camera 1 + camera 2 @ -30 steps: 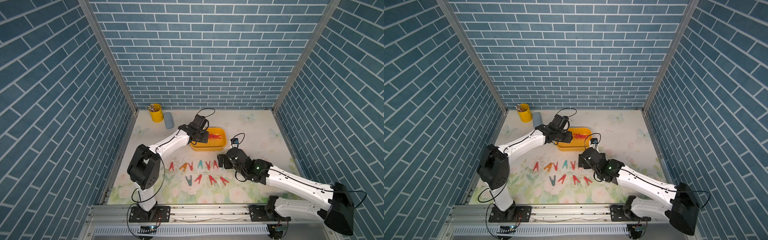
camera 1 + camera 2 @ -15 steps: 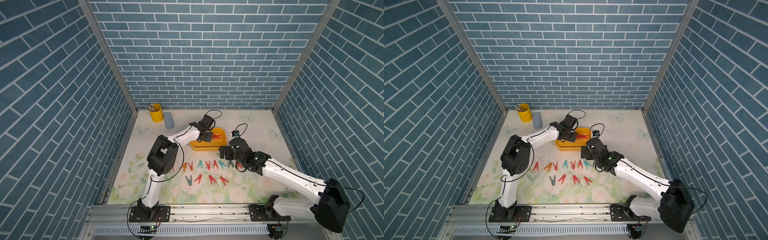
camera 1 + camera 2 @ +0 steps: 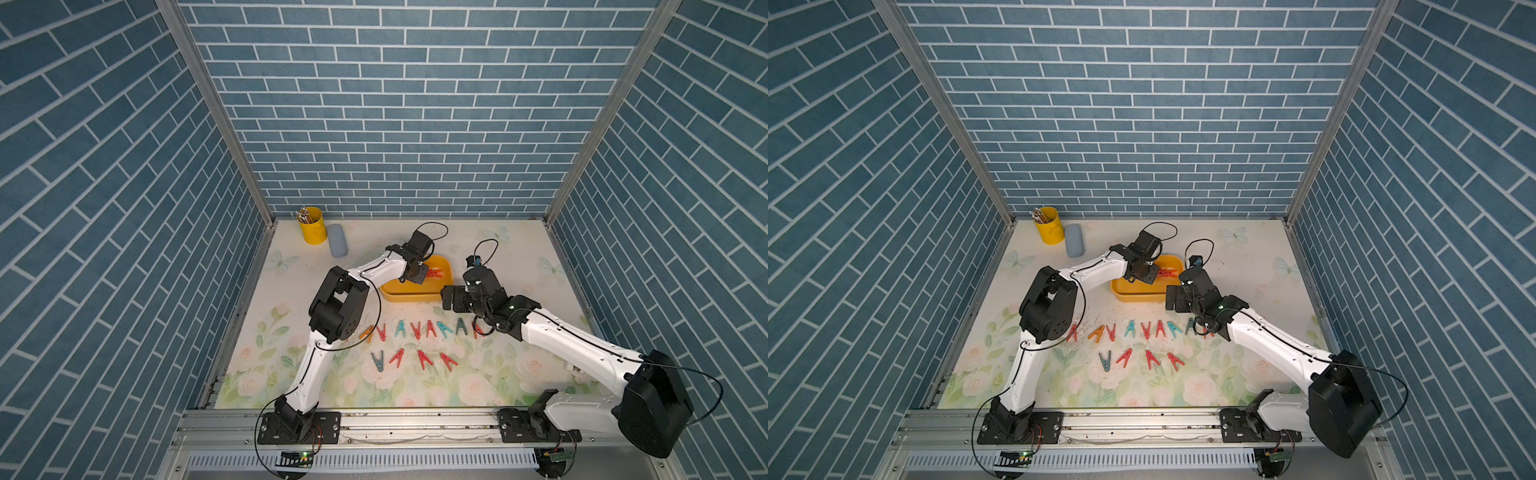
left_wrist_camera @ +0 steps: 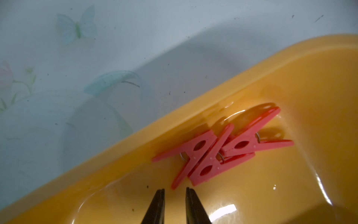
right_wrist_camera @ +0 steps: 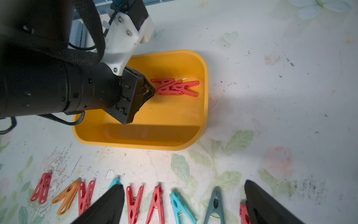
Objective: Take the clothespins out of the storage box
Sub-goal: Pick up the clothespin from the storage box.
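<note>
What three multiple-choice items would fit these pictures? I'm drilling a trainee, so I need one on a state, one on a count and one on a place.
1. The right gripper is: A shut on something; B shut, empty; C wide open, empty.
2. How many pegs are in the box? A none; B three; C seven.
3. The left gripper is: A over the box, at its pegs; B touching the right gripper; C down by its own base.

Answers:
1 C: its fingers stand far apart and grip nothing.
2 B: three red pegs lie piled by one wall.
3 A: the right wrist view shows its tip at that pile.
</note>
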{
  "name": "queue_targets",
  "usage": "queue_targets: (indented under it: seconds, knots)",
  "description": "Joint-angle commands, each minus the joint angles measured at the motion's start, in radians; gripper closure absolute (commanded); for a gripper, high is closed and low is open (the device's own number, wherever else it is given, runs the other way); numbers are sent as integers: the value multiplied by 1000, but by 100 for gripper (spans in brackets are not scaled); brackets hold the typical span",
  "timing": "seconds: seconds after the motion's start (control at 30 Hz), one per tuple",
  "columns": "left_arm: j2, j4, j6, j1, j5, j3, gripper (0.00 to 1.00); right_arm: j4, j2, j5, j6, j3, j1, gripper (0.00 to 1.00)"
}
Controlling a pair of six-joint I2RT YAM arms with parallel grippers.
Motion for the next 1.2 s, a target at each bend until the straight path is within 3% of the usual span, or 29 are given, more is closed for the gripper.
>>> queue_targets:
  seconds: [0.0,0.53,0.8,1.17]
  knots:
    - [26,-4,30,8,14,33,74,4,10,-19,-22,24,-12,1]
    - [77,19,49,6,60,71,73,19,23,-46,-13,7,-30,1]
    - [81,14,47,4,64,63,87,25,27,-52,-9,3,-33,1]
    - [-77,28,-2,3,16,-86,98,77,43,-85,-12,-7,-32,1]
